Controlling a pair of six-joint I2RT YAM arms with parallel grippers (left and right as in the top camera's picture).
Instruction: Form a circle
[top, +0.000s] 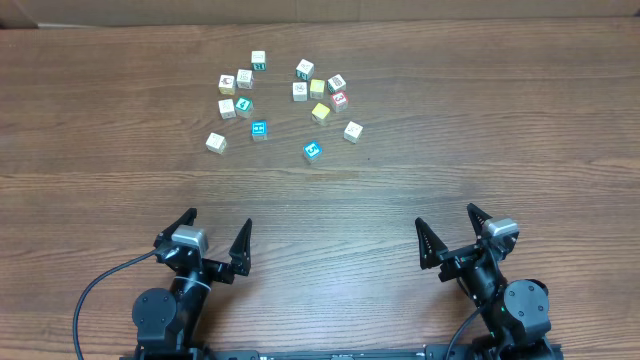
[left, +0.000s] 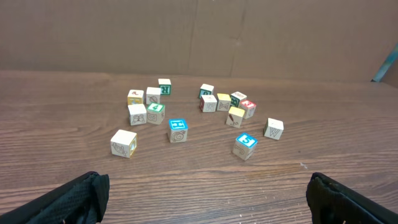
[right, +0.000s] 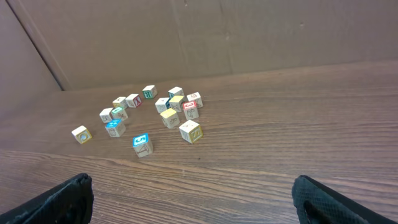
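Note:
No circle shows in any view; the small printed cubes lie scattered at the far middle of the table. Two bright blue cubes (top: 259, 130) (top: 313, 150) sit on the near side of the cluster and apart from each other, also in the left wrist view (left: 177, 130) (left: 245, 145). A red cube (top: 339, 99) lies behind them and a cream cube (top: 353, 130) to the right. My left gripper (top: 218, 220) and right gripper (top: 446, 215) hover open near the front edge, far from the cubes, holding nothing. In the wrist views each gripper (left: 202, 202) (right: 193, 202) has only bare wood between its fingers.
Two yellow cubes (top: 318, 87) (top: 321, 111), a teal-green cube (top: 244, 106) and several other pale cubes lie among the cluster. One cream cube (top: 216, 142) sits off to the left. A cardboard wall (left: 199, 31) stands behind the table.

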